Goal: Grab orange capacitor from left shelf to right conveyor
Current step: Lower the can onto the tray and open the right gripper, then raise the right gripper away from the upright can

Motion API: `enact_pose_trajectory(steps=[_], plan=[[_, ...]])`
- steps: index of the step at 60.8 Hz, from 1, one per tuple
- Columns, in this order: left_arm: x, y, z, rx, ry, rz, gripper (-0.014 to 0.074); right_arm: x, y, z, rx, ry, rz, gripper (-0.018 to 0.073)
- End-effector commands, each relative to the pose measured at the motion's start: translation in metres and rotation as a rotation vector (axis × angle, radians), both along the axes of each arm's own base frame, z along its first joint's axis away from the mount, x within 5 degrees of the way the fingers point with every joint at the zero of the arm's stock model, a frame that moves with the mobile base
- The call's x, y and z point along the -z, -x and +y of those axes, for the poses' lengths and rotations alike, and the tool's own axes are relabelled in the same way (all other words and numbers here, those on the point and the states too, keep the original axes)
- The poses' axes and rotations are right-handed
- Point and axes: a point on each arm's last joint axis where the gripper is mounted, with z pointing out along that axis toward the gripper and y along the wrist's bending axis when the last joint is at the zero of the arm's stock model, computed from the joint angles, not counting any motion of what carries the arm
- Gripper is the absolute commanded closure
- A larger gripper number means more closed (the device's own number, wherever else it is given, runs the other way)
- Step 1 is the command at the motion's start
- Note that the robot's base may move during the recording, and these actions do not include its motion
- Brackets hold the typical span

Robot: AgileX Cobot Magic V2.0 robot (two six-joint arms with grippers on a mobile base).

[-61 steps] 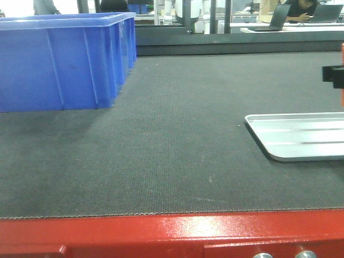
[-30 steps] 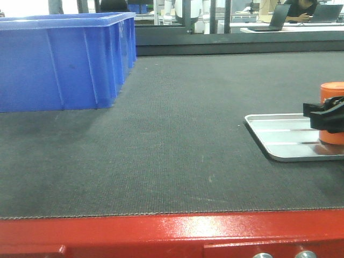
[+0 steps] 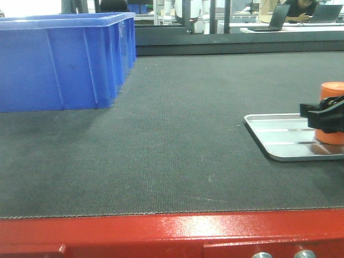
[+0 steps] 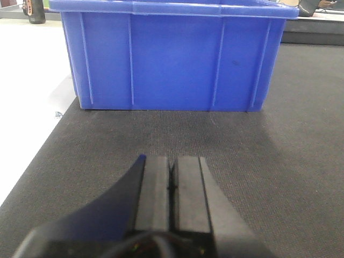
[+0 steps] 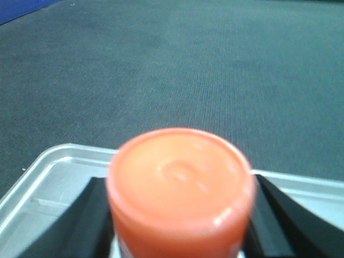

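Observation:
The orange capacitor (image 3: 332, 90) stands upright at the right edge of the front view, over the silver tray (image 3: 279, 141) that lies on the right conveyor (image 3: 177, 150). My right gripper (image 3: 329, 117) is shut on its sides. In the right wrist view the capacitor's round top (image 5: 180, 177) fills the space between the black fingers (image 5: 94, 220) of my right gripper (image 5: 180, 228), with the tray (image 5: 51, 180) below. I cannot tell whether its base touches the tray. My left gripper (image 4: 172, 161) is shut and empty, low over the belt. The left shelf is out of view.
A large blue bin (image 3: 59, 64) stands on the belt at the back left, straight ahead of my left gripper (image 4: 172, 59). The belt has a red metal front edge (image 3: 161, 231). Pale floor (image 4: 27, 80) lies beyond the belt's left edge.
My right gripper has come in from the right edge, moving left and down with the orange capacitor to the tray. In the last half second it barely shifted.

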Motion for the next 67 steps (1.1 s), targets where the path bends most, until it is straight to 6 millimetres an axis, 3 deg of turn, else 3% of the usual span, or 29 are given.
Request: enact_pose_trajectory(steps=[1,9,20,38,45,58,67], plan=[[-0.010,0.001,0.001,-0.009,0.013,-0.095,0.0723,-0.020,-0.003,-0.001,-0.001,-0.041,-0.142,-0.0055],[-0.010,0.001,0.001,-0.009,0.013,-0.095,0.0723,-0.028,-0.001,0.000,-0.008,-0.055,-0.145,-0.0055],[-0.010,0.001,0.001,-0.009,0.013,-0.095,0.0723,-0.054,0.009,-0.001,0.001,-0.034,-0.137,-0.0055],[-0.010,0.001,0.001,-0.009,0.013,-0.095,0.0723,-0.112,0.054,-0.003,0.029,-0.145,-0.088,-0.0031],[-0.010,0.001,0.001,-0.009,0.013,-0.095,0.0723,-0.126,0.079,-0.006,0.059,-0.127,-0.056,0.0115],[-0.010,0.001,0.001,-0.009,0.013,-0.095,0.0723,-0.148,0.131,-0.014,0.118,-0.103,-0.074,0.0520],[-0.010,0.001,0.001,-0.009,0.013,-0.095,0.0723,-0.151,0.163,-0.018,0.159,-0.095,-0.066,0.0523]])
